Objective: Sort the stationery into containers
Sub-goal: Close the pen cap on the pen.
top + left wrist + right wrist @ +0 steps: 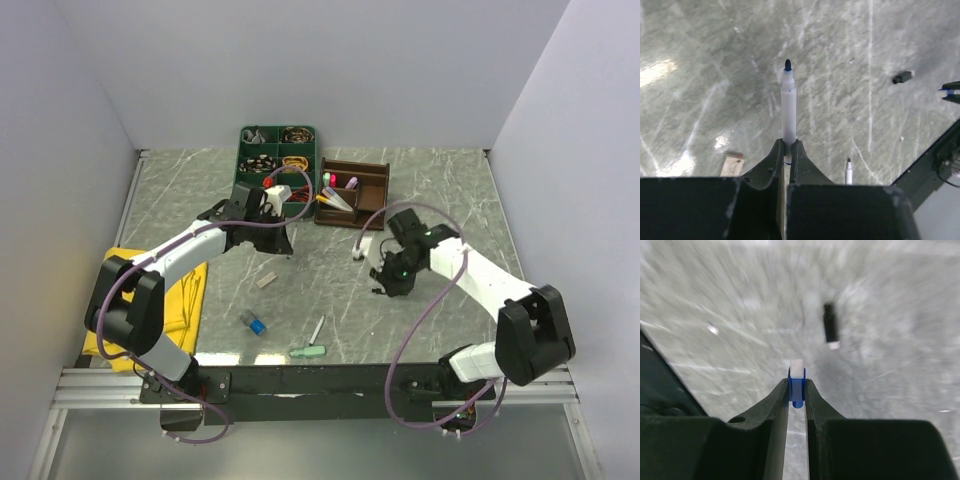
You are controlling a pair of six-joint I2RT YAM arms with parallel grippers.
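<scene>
**Mid-sort, both arms loaded.** At the left, my left gripper [282,194] was clamped narrow on a white pen [788,107] with a blue tip. It hung above the table just short of the brown organiser [356,163]. I judged this the carry step; the next move called for bringing the pen over a free compartment before letting go.

Near the front edge lay unsorted pieces: a blue cap [255,323], a thin pen [317,328] and a mint highlighter [308,351]. The organiser already held a few markers [338,181].

At the right, my right gripper [386,278] was pinched on a small blue-and-white piece [796,366], low over the table near the organiser's front. By my reckoning it needed a lift and a short reach forward.

The overhead view placed the arms against the organiser but hid what each held; the wrist views showed both grasps plainly. The right wrist view, though blurred, showed a black cap [830,325] lying just beyond the fingertips, which I could not make out overhead.
</scene>
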